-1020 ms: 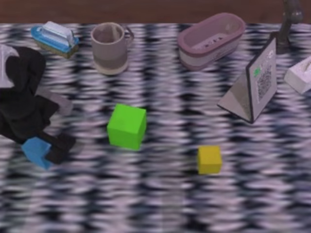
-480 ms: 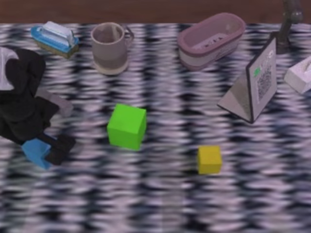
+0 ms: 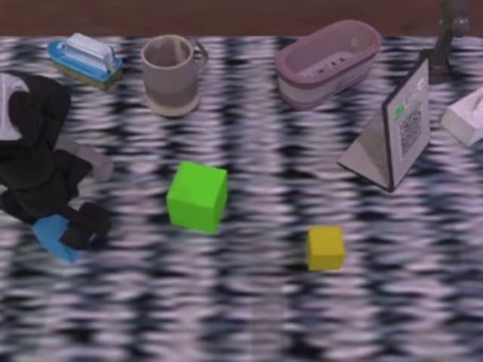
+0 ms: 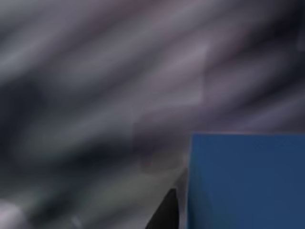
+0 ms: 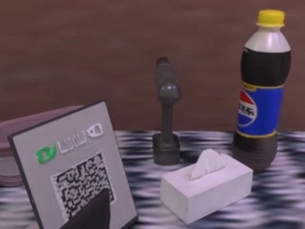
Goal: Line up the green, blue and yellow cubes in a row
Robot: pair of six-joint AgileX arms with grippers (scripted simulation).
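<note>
Blue cube (image 3: 53, 235) sits at the near left of the tabletop (image 3: 249, 317), and the left gripper (image 3: 75, 230) is right down on it, fingers straddling it. From above I honestly can't tell if they've pinched yet or are just set around it; the left wrist view only shows a flat blue face (image 4: 245, 181) filling one corner with a dark fingertip (image 4: 164, 212) just beside it. Looks like a rigid, light, matte block, so I'd guess it won't squash or slip much, and squeezing two opposite flat faces about mid-height should hold it square. Grabbing across a corner would probably make it twist. Yellow cube (image 3: 325, 248) is the small one, near the front and right of centre, well apart from the rest, same deal but with less face to grip. Green cube (image 3: 197, 196) is the biggest, mid-tabletop and turned a bit, so it'd need a wide opening lined up with its faces. Further back are a mug (image 3: 170, 73) and a tub (image 3: 327, 62). Right gripper isn't visible; that arm is parked off to the right.
</note>
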